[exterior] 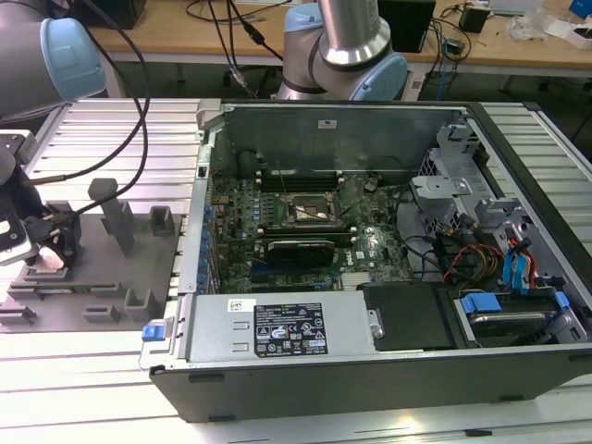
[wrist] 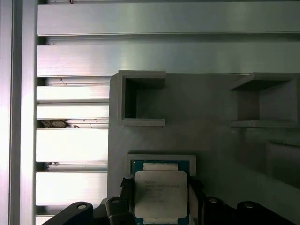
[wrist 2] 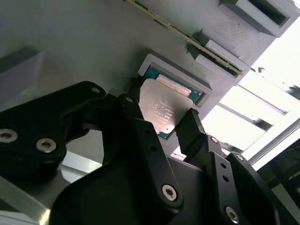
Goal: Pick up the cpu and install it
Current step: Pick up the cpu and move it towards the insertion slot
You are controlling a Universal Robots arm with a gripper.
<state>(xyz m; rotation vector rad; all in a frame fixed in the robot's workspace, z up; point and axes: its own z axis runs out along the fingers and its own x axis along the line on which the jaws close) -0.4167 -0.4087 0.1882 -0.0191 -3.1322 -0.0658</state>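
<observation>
**End effector gripping the cpu; install not begun**

Black fingers of the end effector press two opposite edges of the cpu in the second wrist view, open just the chip's width. The chip has not yet cleared its grey holder pocket.

First wrist view: same grip, cpu in the pocket.

Exterior view: the end effector sits at nine o'clock on the fixture, well apart from the motherboard socket near centre, which looks unfilled. Carrying and seating are left.
</observation>
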